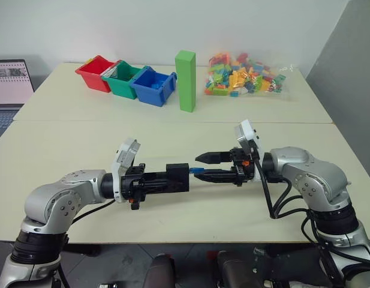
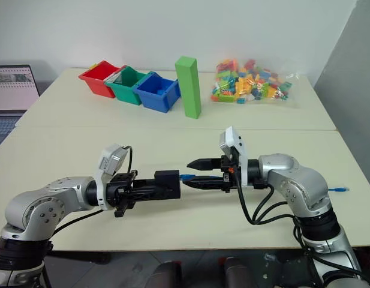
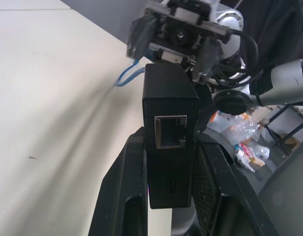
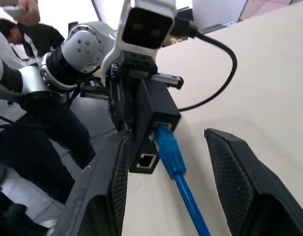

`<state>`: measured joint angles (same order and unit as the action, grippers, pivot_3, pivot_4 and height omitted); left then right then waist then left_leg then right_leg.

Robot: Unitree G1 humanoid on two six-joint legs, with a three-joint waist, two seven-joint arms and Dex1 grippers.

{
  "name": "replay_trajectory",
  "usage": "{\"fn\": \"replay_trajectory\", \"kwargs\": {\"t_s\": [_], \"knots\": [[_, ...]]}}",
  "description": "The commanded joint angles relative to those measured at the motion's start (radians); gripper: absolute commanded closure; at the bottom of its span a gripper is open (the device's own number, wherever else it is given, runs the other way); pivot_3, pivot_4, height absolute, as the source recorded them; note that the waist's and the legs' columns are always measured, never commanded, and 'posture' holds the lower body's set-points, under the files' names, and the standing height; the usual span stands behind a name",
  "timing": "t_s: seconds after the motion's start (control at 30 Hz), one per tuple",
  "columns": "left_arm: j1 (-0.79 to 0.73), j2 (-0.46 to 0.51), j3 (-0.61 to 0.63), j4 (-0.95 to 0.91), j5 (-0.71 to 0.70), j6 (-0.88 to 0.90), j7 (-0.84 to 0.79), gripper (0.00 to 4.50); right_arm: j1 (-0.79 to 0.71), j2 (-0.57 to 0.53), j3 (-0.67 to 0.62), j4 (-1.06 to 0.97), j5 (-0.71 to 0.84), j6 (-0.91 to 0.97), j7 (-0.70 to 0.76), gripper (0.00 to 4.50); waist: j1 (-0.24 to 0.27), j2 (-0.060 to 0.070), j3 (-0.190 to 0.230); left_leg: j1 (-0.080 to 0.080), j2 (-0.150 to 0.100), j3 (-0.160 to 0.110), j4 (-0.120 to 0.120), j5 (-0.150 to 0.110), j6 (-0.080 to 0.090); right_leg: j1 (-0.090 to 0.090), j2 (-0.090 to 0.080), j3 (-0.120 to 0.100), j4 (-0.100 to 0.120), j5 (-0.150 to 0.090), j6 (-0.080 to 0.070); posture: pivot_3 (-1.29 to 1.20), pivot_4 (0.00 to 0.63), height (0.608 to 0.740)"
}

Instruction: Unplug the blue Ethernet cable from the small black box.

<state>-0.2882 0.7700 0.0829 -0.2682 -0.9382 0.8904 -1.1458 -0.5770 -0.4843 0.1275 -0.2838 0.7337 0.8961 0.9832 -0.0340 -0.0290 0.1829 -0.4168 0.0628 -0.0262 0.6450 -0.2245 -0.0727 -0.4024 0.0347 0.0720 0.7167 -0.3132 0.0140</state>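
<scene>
**Two tools meet over the worktop, cable plugged in**

Left tool point(image 1: 164, 179) is clamped tight on the small black box point(image 1: 177, 177), holding it level above the near part of the worktop point(image 1: 83, 132). In the left wrist view the box point(image 3: 169, 142) sits between the two black fingers point(image 3: 123, 196), one empty socket facing the camera.

Facing it from the right, the right tool point(image 1: 204, 166) points left with its jaws standing apart, one finger above and one below the plug end of the blue Ethernet cable point(image 1: 197, 171). In the right wrist view the blue plug point(image 4: 167, 147) is seated in a socket on the box point(image 4: 153, 110), and the cord runs back between the spread fingers point(image 4: 242, 182) without touching either. Another stretch of the blue cable point(image 2: 339, 189) lies on the worktop at the far right edge.

Along the far side stand a red bin point(image 1: 95, 73), a green bin point(image 1: 125, 78), a blue bin point(image 1: 153, 87), an upright green block point(image 1: 186, 81) and a bag of coloured bricks point(image 1: 244, 75).
</scene>
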Motion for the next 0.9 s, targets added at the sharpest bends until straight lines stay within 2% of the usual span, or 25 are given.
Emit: {"fn": "replay_trajectory", "kwargs": {"t_s": [0.03, 0.5, 0.9], "knots": [[-0.004, 0.018, 0.012, -0.030, -0.002, -0.012, -0.022, 3.69, -0.021, 0.019, -0.042, 0.007, 0.069, 0.048, -0.015, 1.99, 0.000, 0.000, 0.000, 0.000, 0.000, 0.000, 0.000, 0.000, 0.000, 0.000, 0.000, 0.000, 0.000, -0.001, 0.001, 0.00, 0.150, 0.740], [-0.008, 0.016, 0.005, -0.033, -0.001, -0.013, -0.022, 3.69, -0.030, 0.059, -0.017, 0.008, 0.068, 0.085, -0.042, 1.99, -0.001, 0.000, 0.000, 0.000, 0.000, 0.000, 0.000, 0.000, 0.000, -0.001, 0.001, 0.000, 0.000, -0.003, 0.004, 0.00, 0.150, 0.740], [-0.009, 0.009, 0.007, -0.032, -0.001, -0.015, -0.013, 3.69, -0.031, 0.050, -0.001, -0.002, 0.060, 0.092, -0.029, 1.99, -0.001, 0.000, 0.000, -0.001, 0.000, 0.000, -0.001, 0.000, 0.000, -0.001, 0.001, 0.000, 0.000, -0.003, 0.004, 0.00, 0.150, 0.740]]}}
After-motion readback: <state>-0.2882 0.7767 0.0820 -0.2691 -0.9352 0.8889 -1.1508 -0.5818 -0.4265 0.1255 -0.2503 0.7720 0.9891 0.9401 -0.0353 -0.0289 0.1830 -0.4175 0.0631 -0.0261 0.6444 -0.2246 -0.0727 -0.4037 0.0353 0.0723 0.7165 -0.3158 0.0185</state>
